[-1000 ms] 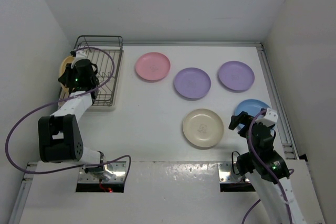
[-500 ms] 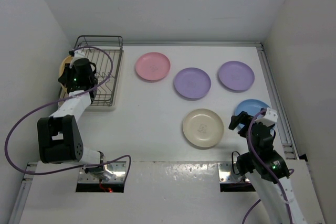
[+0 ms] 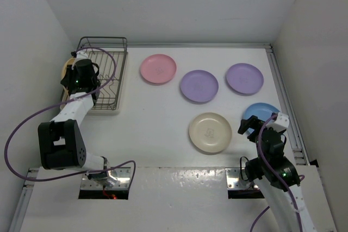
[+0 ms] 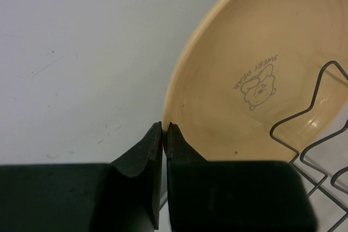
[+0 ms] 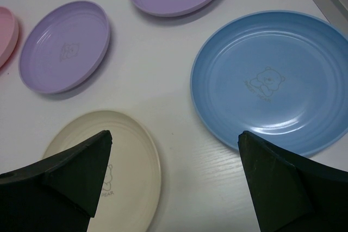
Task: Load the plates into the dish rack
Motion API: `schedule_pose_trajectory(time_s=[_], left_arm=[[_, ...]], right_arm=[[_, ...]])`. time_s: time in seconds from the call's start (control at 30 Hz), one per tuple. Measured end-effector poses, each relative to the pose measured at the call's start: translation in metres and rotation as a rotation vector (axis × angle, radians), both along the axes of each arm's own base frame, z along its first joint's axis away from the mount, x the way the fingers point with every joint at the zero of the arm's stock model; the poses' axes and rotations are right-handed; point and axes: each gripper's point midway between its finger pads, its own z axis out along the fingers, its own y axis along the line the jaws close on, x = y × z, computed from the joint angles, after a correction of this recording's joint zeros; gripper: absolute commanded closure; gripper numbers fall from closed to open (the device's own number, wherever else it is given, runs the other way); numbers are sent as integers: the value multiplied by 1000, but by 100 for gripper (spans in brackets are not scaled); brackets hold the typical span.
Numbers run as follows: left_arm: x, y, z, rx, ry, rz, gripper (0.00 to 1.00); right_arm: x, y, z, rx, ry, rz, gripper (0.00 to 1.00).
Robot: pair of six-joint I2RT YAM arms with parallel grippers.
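Note:
My left gripper (image 4: 164, 126) is shut on the rim of the orange-yellow plate (image 4: 261, 74), held on edge at the left side of the dish rack (image 3: 103, 74); rack prongs (image 4: 310, 112) cross in front of it. In the top view the plate (image 3: 67, 69) peeks out left of the gripper (image 3: 81, 77). My right gripper (image 5: 174, 137) is open and empty above the table between the cream plate (image 5: 117, 161) and the light blue plate (image 5: 266, 80). A pink plate (image 3: 157, 68) and two lilac plates (image 3: 199, 86) (image 3: 244, 78) lie flat on the table.
White walls enclose the table on the left, back and right. A metal rail (image 3: 283, 91) runs along the right edge. A purple cable (image 3: 32, 123) loops off the left arm.
The left gripper with the orange-yellow plate has stayed almost in place at the rack's left side. The right arm has barely moved.

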Motion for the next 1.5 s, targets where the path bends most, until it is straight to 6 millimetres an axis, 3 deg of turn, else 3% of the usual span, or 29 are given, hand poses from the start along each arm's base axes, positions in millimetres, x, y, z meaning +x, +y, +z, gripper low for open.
schedule_pose_trajectory(time_s=[0.03, 0.1, 0.2, 0.33, 0.4, 0.57, 0.77, 1.17, 1.33, 1.5], left_arm=[[0, 0, 0, -1, 1, -1, 90], [0, 0, 0, -3, 3, -2, 77], [-5, 1, -8, -16, 54, -8, 49], [-13, 3, -12, -34, 96, -17, 42], [-16, 2, -9, -42, 103, -32, 32], [-14, -5, 16, -72, 75, -78, 14], [-9, -21, 37, -130, 71, -182, 10], [-9, -115, -12, -394, 264, -519, 8], [-24, -122, -19, -391, 301, -532, 7], [-27, -125, -12, -366, 289, -537, 7]], right_arm=[[0, 0, 0, 0, 0, 0, 1], [0, 0, 0, 0, 0, 0, 1], [0, 0, 0, 0, 0, 0, 1], [0, 0, 0, 0, 0, 0, 1], [0, -1, 0, -1, 3, -5, 1], [-3, -7, -7, -11, 69, -48, 1], [-4, -5, -1, 0, 172, -72, 1], [-8, 10, -29, 54, 292, -40, 1], [-11, 9, -27, 65, 257, -38, 1], [-12, 8, -27, 70, 232, -34, 1]])
